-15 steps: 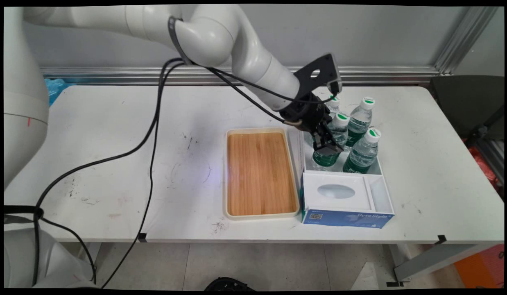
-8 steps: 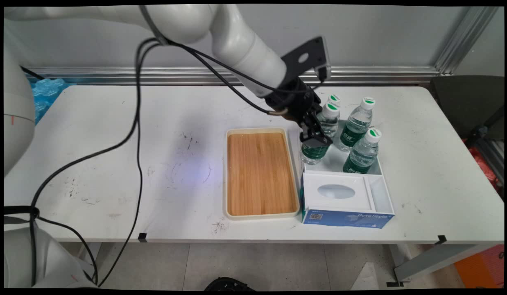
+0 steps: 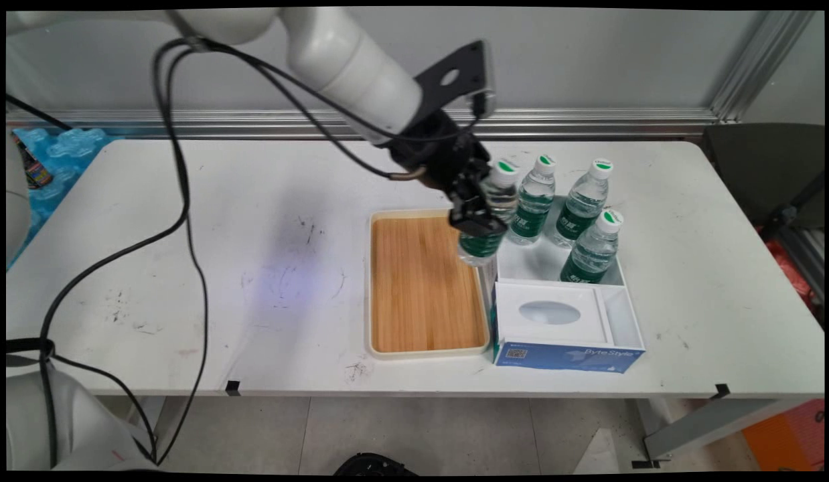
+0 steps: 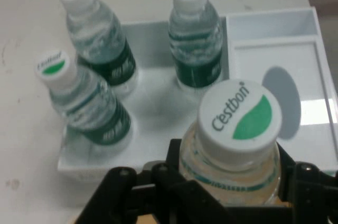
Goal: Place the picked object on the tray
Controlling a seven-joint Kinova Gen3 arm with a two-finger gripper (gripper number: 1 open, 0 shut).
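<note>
The gripper (image 3: 480, 224) is clenched around a water bottle (image 3: 487, 217), holding it lifted and tilted above the right edge of the wooden tray (image 3: 421, 288). Three more bottles (image 3: 534, 201) stand in the white box (image 3: 615, 278) just right.

you see the held bottle (image 3: 485, 214) at frame centre, over the tray's (image 3: 381, 348) upper right corner, left of three bottles (image 3: 578, 211) in the box (image 3: 622, 314).
</note>
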